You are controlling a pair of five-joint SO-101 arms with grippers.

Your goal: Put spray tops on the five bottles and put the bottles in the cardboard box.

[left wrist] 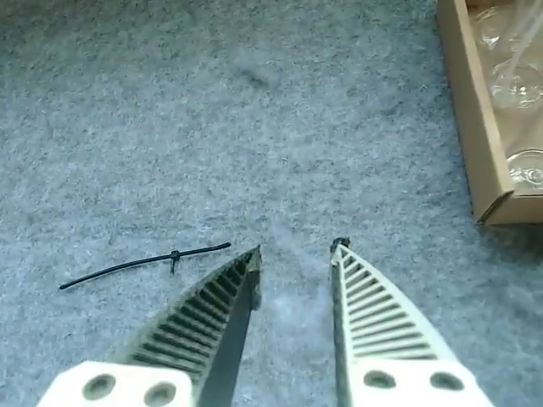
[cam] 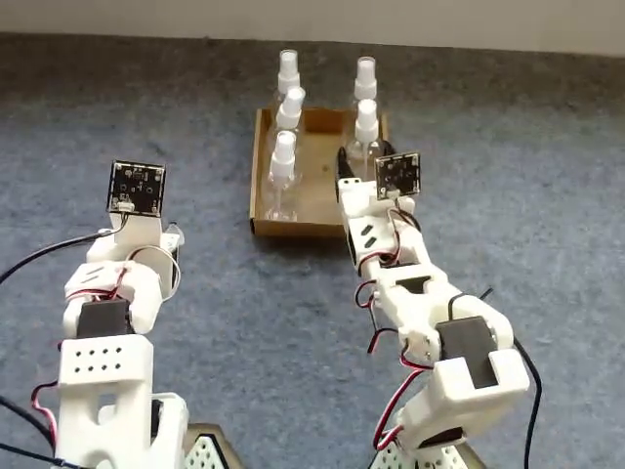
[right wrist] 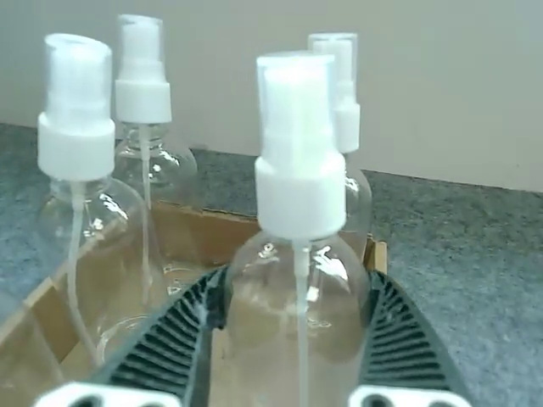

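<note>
A bottle (right wrist: 297,254) was between the part-open fingers of the right gripper (right wrist: 297,292), not yet gripped, at the 3 o'clock side of the cardboard box (cam: 259,176); the left gripper (left wrist: 297,252), at 8 o'clock, was held open, empty.

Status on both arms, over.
Left gripper open, empty, above grey carpet. Right gripper part open around clear bottle with white spray top, at brown cardboard box. Other capped bottles close alongside.

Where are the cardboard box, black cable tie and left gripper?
cardboard box (cam: 293,229): high view, front wall.
black cable tie (left wrist: 174,256): left wrist view, knot.
left gripper (left wrist: 297,248): left wrist view, between fingertips.
</note>
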